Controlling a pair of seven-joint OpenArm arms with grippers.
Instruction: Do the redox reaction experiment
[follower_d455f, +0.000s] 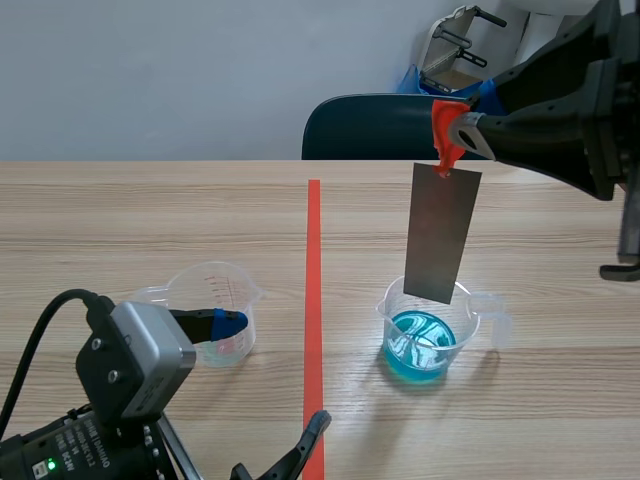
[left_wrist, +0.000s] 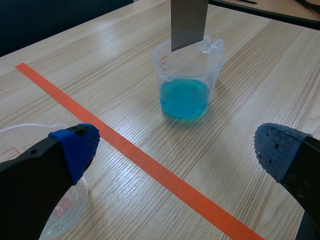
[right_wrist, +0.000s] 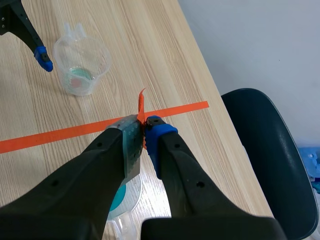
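blocked: metal strip — over blue beaker | free: toward clear beaker

Light wooden table with a beaker of blue liquid and a second clear beaker

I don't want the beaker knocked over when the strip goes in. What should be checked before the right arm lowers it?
1. Grip: the right gripper is shut on the orange tag at the top of the metal strip: ok.
2. Strip hangs nearly upright: ok.
3. Strip's lower end sits over the mouth of the beaker, in both the scene and left wrist views: ok.
4. Blue liquid is in that beaker, with the strip's end above it: ok.
5. Beaker steadied: not ok. The left gripper is open and apart from it, beside the second beaker.
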